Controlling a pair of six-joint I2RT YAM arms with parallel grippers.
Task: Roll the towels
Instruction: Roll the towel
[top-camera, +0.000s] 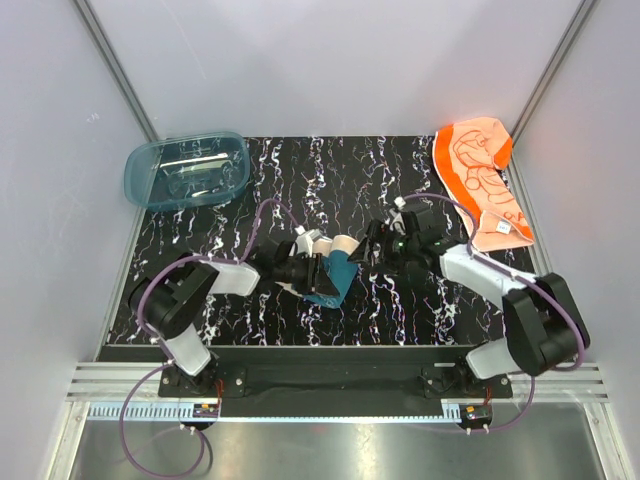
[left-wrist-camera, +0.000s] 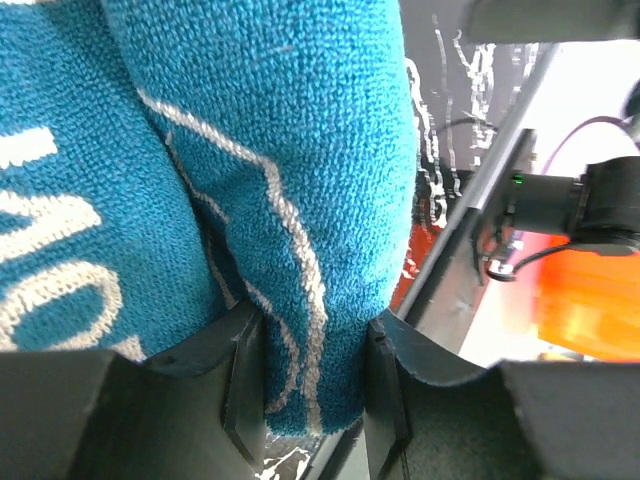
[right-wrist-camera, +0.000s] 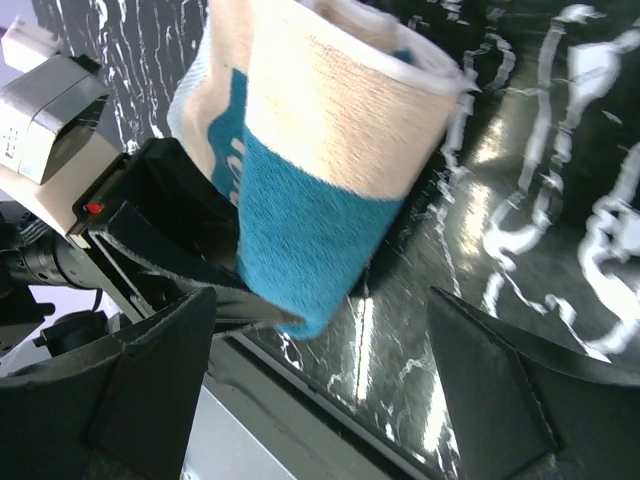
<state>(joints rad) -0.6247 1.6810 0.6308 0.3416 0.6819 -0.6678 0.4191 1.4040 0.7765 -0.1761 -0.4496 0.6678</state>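
The teal-blue towel (top-camera: 336, 276) is a rolled bundle with a cream band, held just above the black marbled table near its middle. My left gripper (top-camera: 318, 272) is shut on it. In the left wrist view both black fingers (left-wrist-camera: 243, 380) press the teal cloth (left-wrist-camera: 290, 150) between them, and my left gripper (left-wrist-camera: 312, 385) pinches the roll's lower end. My right gripper (top-camera: 374, 246) stands open just right of the roll. In its wrist view the roll (right-wrist-camera: 320, 170) hangs ahead of the wide-spread right gripper (right-wrist-camera: 320, 315), untouched. The orange towel (top-camera: 482, 180) lies spread at the back right corner.
A translucent blue plastic tub (top-camera: 186, 170) sits at the back left corner. The table's front edge (top-camera: 330, 352) runs close below the roll. White walls and metal frame posts close in on both sides.
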